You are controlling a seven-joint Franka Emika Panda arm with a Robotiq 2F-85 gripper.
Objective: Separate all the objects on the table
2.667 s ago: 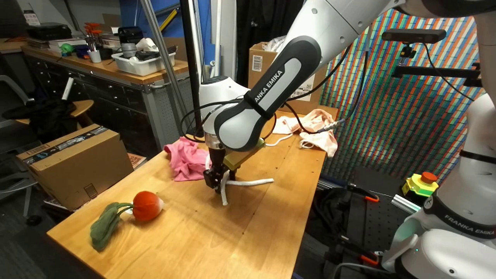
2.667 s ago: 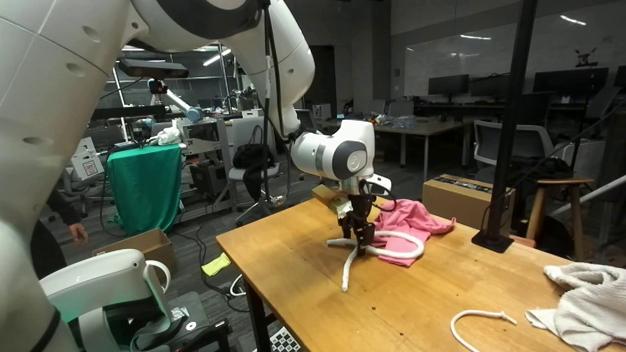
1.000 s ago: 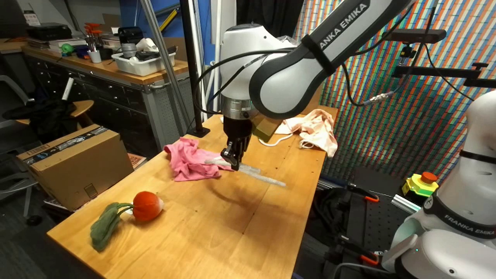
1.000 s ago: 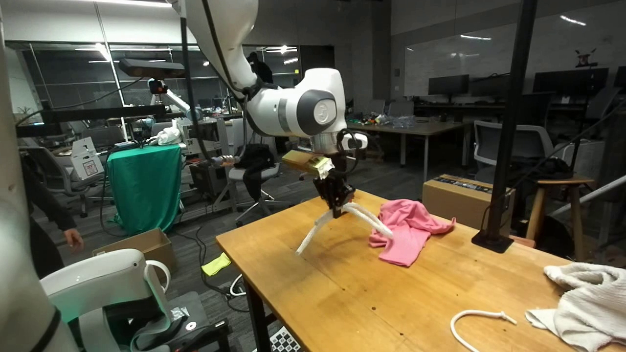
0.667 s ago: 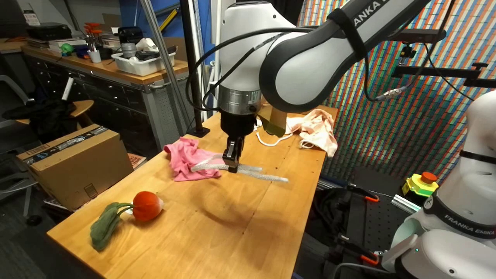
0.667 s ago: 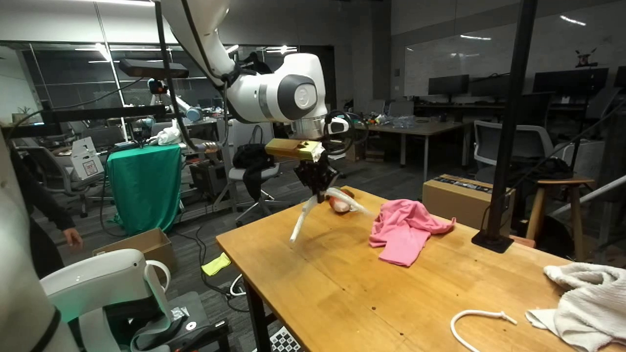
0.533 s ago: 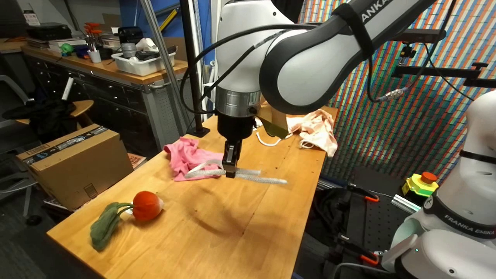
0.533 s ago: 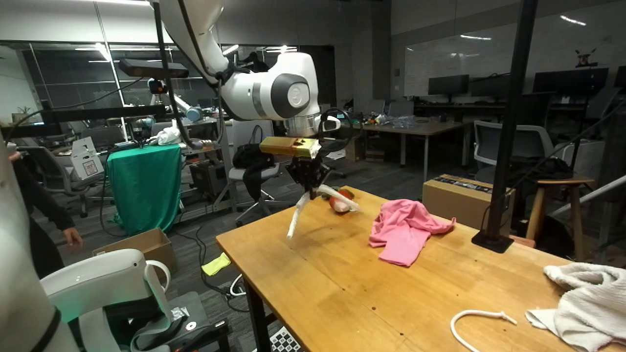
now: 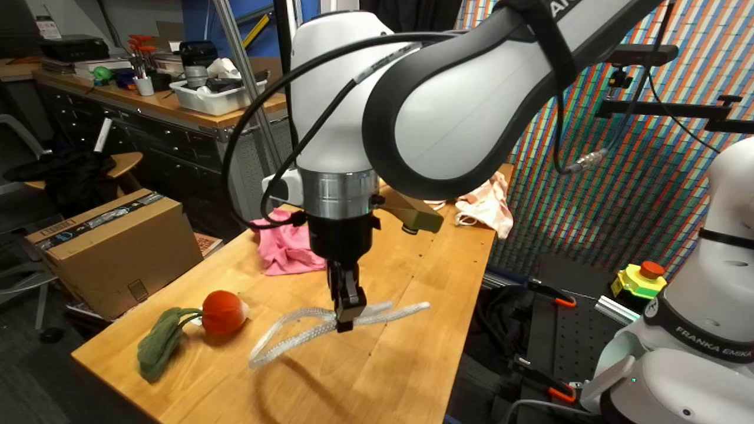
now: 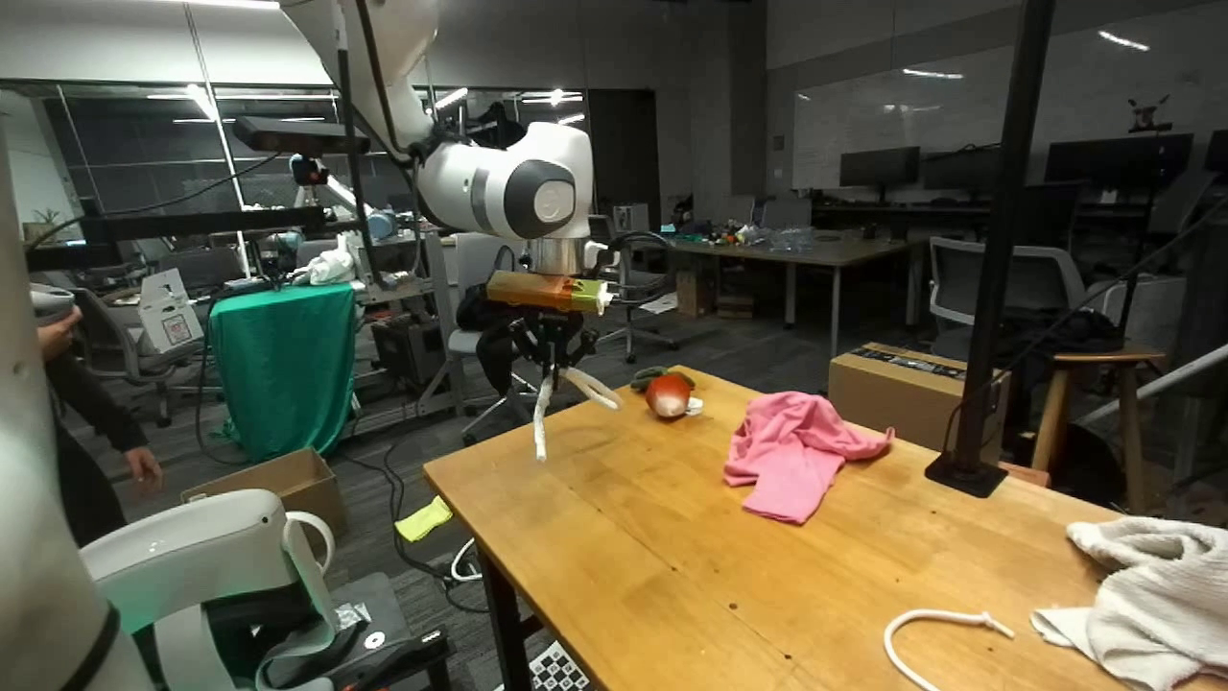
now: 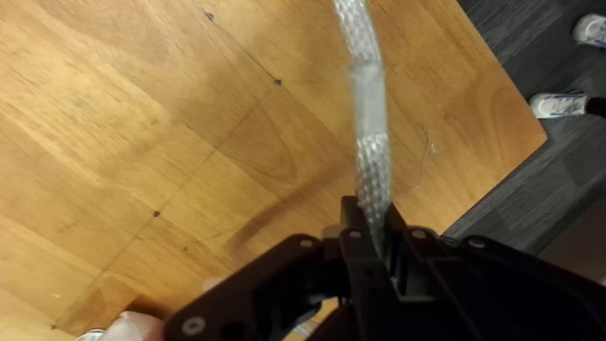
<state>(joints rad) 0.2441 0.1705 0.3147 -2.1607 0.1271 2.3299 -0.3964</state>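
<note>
A white braided rope (image 9: 392,315) hangs above the table (image 10: 729,547), pinched in my gripper (image 9: 344,321), which points straight down. In the wrist view the rope (image 11: 373,166) runs up from between the fingertips, with a smooth pale band around it. Its folded loop droops on one side, and two ends stick out on the other. Beyond it, a soft red vegetable with green leaves (image 9: 222,313) lies near the table's end. The pink cloth (image 10: 801,451) is crumpled along the far side, partly hidden by the arm in an exterior view. A pale cloth (image 10: 1161,595) lies at the opposite end.
A thinner white cord (image 10: 945,612) curves on the wood beside the pale cloth. A black post (image 10: 988,288) rises from the table's edge. Off the table stands a cardboard box (image 9: 112,250). A block in yellow wrap (image 10: 542,290) is mounted above the gripper.
The rope, resting on the table near the pink cloth earliest, has been lifted. My gripper has carried it away from that cloth toward the red vegetable's end, staying shut on it.
</note>
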